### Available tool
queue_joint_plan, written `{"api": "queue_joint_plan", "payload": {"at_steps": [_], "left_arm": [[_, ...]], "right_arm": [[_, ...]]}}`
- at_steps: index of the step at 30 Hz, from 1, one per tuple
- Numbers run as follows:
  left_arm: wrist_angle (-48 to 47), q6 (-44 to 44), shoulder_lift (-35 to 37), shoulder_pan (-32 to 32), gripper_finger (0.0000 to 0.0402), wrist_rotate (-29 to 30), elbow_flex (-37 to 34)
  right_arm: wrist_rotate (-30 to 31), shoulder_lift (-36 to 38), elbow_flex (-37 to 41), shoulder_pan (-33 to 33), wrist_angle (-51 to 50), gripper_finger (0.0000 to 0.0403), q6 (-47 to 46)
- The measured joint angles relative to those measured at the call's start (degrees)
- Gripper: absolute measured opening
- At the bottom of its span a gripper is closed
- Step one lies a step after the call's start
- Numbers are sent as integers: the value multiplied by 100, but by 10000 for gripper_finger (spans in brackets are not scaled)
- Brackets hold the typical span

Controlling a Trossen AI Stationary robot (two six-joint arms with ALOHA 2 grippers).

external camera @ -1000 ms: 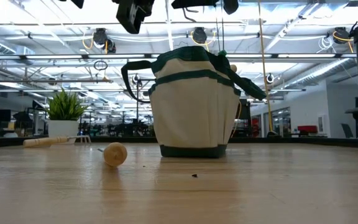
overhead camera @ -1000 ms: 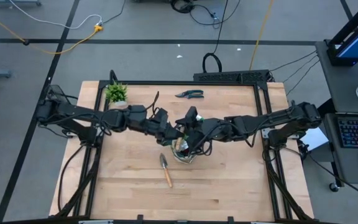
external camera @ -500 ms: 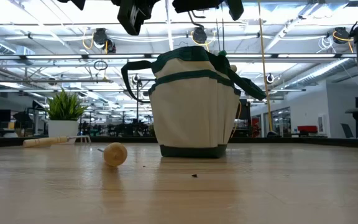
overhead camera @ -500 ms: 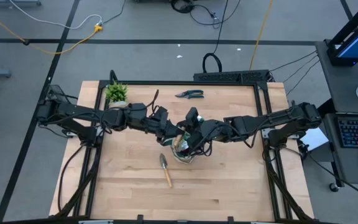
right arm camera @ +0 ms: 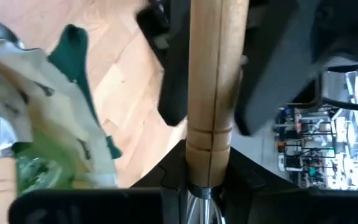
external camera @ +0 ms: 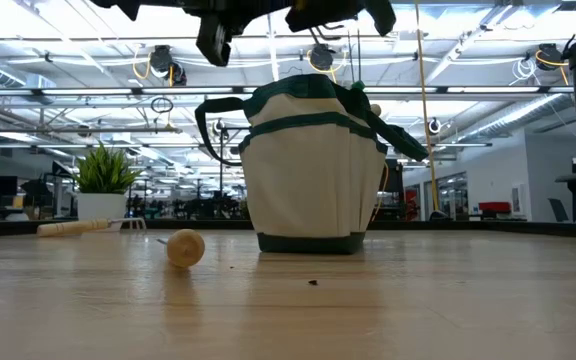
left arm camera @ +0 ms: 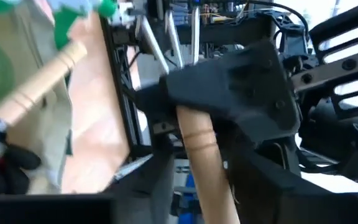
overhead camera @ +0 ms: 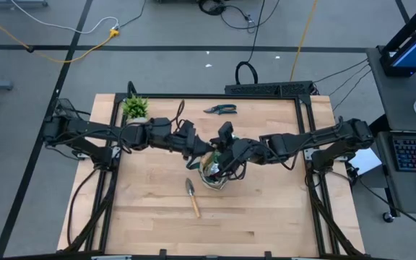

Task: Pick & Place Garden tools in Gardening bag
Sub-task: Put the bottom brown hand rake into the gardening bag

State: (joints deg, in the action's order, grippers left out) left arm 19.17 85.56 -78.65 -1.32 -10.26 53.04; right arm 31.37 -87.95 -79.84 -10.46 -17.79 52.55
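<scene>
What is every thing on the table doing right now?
gardening bag, upright, open, tools inside
wooden-handled tool, held above the bag
right gripper, jaws shut on that tool's handle
left gripper, at the same handle
trowel, lying flat on the table
pruning shears, lying flat, far edge
potted plant, upright

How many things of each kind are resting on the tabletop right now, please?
Bag: 1
Potted plant: 1
Shears: 1
Wooden-handled tools: 2 (trowel, rake beside the plant)
Total: 5
</scene>
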Motion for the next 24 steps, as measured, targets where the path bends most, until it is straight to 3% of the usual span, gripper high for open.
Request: {"api": "queue_joint_plan", "payload": {"at_steps": [5,10,15,24], "left_arm": [[92,-550,0,-171,215,-1,0],[115,-989,0,-392,245,-29,0],[97,-1812,0,-721,245,-425,0],[-369,-2994,0,-1390,211,-1176,0]], "right_arm": [[-6,-1,-1,0,-393,49,-141],[3,-1,-1,0,-661,49,-276],[-47,-1,-1,0,-1046,49,-751],[-600,-1,-1,37,-1406,49,-1814]]}}
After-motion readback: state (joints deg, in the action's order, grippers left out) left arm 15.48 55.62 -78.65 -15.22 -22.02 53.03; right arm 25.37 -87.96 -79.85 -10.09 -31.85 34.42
